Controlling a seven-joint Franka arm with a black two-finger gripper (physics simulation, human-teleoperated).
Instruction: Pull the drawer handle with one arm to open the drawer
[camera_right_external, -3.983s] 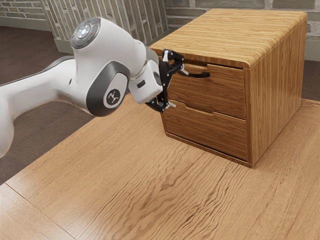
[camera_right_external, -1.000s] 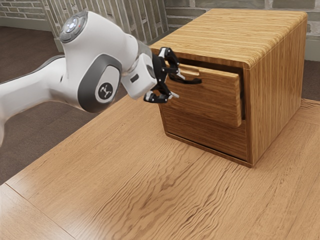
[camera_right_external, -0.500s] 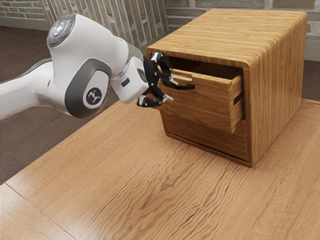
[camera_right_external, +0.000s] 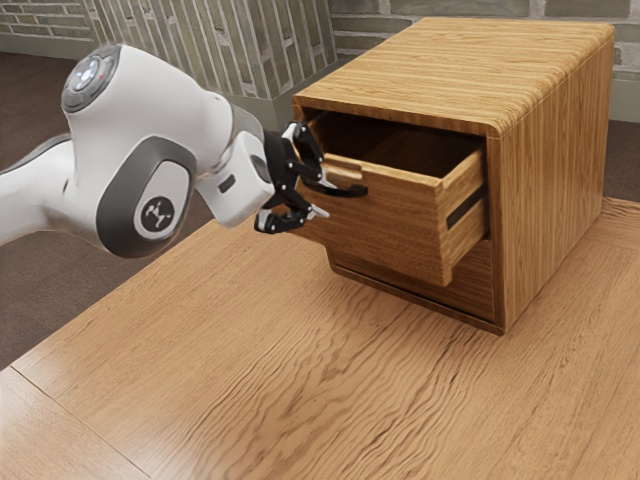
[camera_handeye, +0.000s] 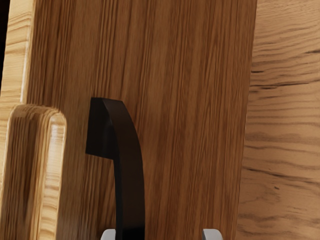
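The wooden cabinet (camera_right_external: 550, 180) stands on the table, and its upper drawer (camera_right_external: 385, 225) is pulled well out, showing its hollow inside. A black bar handle (camera_right_external: 347, 190) sticks out from the drawer front. My gripper (camera_right_external: 322, 197) is at the handle's end nearest the exterior view's left, open, with one finger above the bar and one below. In the wrist view the handle (camera_handeye: 127, 170) runs down the drawer front (camera_handeye: 190, 100) to between my two fingertips (camera_handeye: 111, 234), which stand far apart, the bar lying close to one of them.
The lower drawer (camera_right_external: 470, 285) sits flush in the cabinet under the open one. The wooden table (camera_right_external: 300, 380) stretches wide in front of the cabinet. A brick wall and slatted panel stand behind.
The upper drawer has slid steadily out of the cabinet toward the exterior view's left. My hand has drawn back the same way with the handle hooked between its fingers.
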